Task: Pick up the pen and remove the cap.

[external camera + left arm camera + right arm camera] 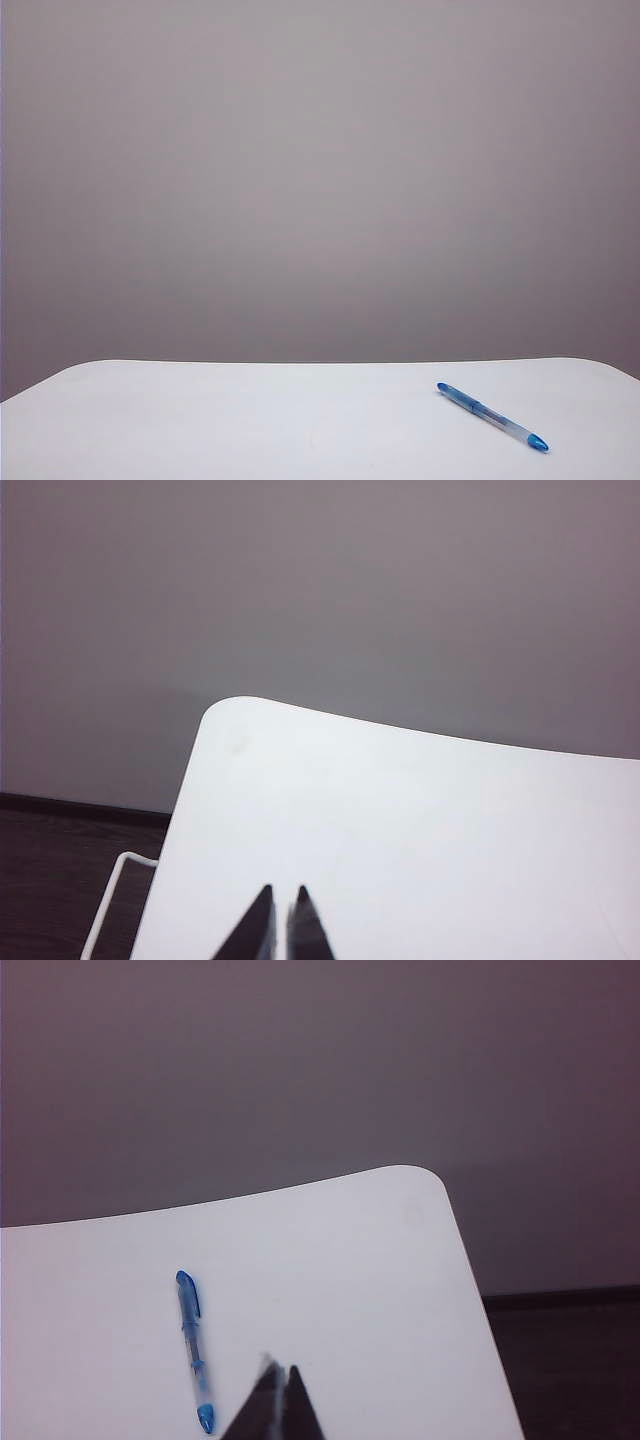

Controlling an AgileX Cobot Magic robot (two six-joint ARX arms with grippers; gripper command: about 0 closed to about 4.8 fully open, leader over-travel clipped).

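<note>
at four o'clock on the table (200, 420), the capped pen (491, 416) lies slantwise, nearer the right gripper (281, 1375); left gripper (284, 895) likewise shut, empty.

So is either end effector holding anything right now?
No. Left end effector and right end effector are shut on nothing; the capped pen lies untouched on the table.

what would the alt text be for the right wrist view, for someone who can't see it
A capped blue and clear pen lies alone on a white table, untouched. The right gripper hangs shut beside it, holding nothing, with a plain grey wall behind.
</note>
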